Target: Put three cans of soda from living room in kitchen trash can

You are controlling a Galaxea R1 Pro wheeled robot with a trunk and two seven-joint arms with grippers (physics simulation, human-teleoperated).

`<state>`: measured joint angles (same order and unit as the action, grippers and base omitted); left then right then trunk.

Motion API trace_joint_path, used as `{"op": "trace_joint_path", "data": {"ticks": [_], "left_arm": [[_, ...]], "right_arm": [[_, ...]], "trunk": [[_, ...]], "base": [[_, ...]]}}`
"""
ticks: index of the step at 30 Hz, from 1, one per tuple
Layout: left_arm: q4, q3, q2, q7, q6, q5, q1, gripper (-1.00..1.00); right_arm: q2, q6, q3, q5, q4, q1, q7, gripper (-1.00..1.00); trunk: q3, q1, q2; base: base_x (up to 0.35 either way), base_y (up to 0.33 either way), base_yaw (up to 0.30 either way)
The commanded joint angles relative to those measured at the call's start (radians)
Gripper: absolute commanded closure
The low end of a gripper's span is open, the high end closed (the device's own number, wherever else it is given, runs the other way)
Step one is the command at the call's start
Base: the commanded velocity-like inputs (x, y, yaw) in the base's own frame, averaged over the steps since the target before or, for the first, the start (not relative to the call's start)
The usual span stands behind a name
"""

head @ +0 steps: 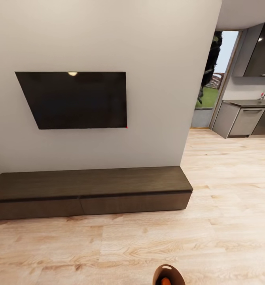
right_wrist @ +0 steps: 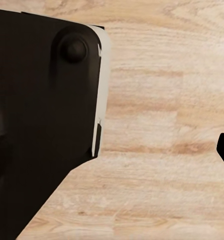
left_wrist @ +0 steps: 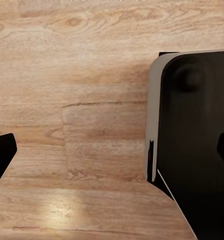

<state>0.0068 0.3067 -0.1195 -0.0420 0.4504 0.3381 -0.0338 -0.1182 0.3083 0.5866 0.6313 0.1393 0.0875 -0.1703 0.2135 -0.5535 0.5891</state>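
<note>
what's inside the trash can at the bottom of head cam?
The tash can shows a tan interior with one orange can of soda inside. The frame edge cuts off the rest, so any other cans can't be confirmed.

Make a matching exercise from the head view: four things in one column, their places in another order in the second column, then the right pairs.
Things:
1. TV
2. low cabinet
3. bin
4. kitchen counter

Places:
A. bottom edge of the picture, an orange can inside
B. far right, beyond the wall
C. hung on the white wall
D. on the floor against the wall

Pairs: 1-C, 2-D, 3-A, 4-B
</note>
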Motion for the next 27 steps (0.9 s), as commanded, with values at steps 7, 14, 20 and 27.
{"op": "trace_joint_path", "data": {"ticks": [7,14,20,27], "left_arm": [[0.0,0.001,0.0,0.002,0.0,-0.001,0.0,-1.0],[-0.001,0.001,0.0,0.003,0.0,-0.001,0.0,-1.0],[0.0,0.001,0.0,0.005,0.0,-0.002,0.0,-1.0],[0.001,0.002,0.001,0.005,0.001,-0.002,0.0,-1.0]], "right_arm": [[0.001,0.0,-0.001,0.001,0.0,0.0,0.0,-1.0],[0.0,0.0,-0.002,0.003,-0.001,0.0,0.0,-1.0],[0.001,0.0,-0.001,0.002,-0.002,0.0,0.0,-1.0],[0.005,0.0,-0.001,0.002,-0.003,0.0,0.0,-1.0]], "trunk": [[-0.022,0.027,-0.049],[-0.044,0.054,-0.098],[-0.063,0.077,-0.14],[-0.085,0.103,-0.189]], "base": [[0.0,0.0,0.0],[0.0,0.0,0.0],[0.0,0.0,0.0],[0.0,0.0,0.0]]}}
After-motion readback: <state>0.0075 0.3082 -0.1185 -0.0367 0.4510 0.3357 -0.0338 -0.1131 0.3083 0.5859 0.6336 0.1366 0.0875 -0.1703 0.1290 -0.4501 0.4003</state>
